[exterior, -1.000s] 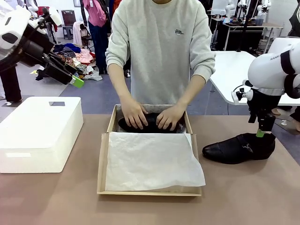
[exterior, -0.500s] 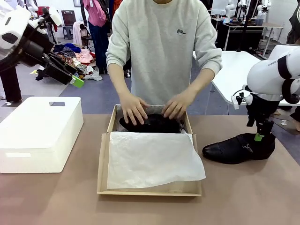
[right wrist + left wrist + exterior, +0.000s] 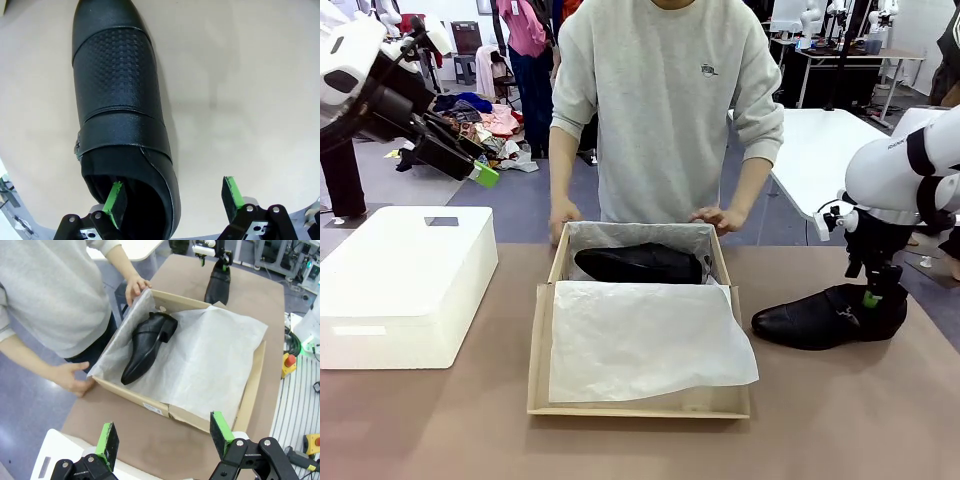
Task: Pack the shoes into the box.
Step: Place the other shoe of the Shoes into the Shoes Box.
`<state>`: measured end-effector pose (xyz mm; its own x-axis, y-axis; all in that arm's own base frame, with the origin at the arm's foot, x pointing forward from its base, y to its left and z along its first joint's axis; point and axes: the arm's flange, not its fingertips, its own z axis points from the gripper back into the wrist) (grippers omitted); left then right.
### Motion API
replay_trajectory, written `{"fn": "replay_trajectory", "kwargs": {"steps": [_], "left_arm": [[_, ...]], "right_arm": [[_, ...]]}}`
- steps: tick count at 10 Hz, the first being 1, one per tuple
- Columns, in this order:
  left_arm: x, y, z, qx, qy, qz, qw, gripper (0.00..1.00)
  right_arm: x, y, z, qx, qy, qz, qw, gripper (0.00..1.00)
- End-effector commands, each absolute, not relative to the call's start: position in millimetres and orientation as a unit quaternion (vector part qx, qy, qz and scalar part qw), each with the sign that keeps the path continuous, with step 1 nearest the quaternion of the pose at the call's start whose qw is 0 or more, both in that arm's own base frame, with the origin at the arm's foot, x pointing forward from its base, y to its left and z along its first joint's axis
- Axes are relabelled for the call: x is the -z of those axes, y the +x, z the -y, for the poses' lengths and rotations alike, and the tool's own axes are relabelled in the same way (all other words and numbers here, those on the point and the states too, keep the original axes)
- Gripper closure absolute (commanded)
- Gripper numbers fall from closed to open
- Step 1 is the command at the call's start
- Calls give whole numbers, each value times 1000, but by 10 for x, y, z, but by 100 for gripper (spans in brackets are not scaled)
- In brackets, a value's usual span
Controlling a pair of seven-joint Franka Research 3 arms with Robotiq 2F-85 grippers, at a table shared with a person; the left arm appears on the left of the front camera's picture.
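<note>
One glossy black shoe (image 3: pixel 640 263) lies on its side in the far part of the brown cardboard box (image 3: pixel 542 350), on white tissue paper (image 3: pixel 650 340). It also appears in the left wrist view as the boxed shoe (image 3: pixel 147 345). The second shoe (image 3: pixel 825 318) stands on the table to the right of the box. My right gripper (image 3: pixel 872 297) hangs open over its heel; one green pad (image 3: pixel 115 197) sits inside the second shoe's (image 3: pixel 120 100) opening, the other pad (image 3: pixel 232 195) outside it. My left gripper (image 3: pixel 485 175) is raised high at the far left, open and holding nothing.
The person stands at the far side with a hand (image 3: pixel 563 215) and the other hand (image 3: pixel 720 217) at the box's far corners. A large white box (image 3: pixel 405 285) occupies the table's left. A white table (image 3: pixel 820 150) stands behind at the right.
The person's hands have let go of the shoe in the box and drawn back to the box's far rim. My right gripper has stayed at the second shoe's heel.
</note>
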<state>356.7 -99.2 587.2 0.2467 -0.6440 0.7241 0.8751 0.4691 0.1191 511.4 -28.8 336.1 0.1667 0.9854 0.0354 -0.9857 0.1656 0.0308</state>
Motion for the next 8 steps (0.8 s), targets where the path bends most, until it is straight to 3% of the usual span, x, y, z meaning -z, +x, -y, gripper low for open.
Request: {"fn": "replay_trajectory", "kwargs": {"steps": [1, 5, 8], "left_arm": [[-5869, 3583, 971, 497, -163, 372, 767, 4], [-5869, 3583, 971, 497, -163, 372, 767, 4], [-5869, 3583, 971, 497, -163, 372, 767, 4]], "right_arm": [[-3297, 5154, 344, -653, 29, 19, 757, 0], [-3226, 5178, 331, -652, 50, 7, 756, 0], [-3223, 5182, 334, -651, 61, -1, 757, 58]]}}
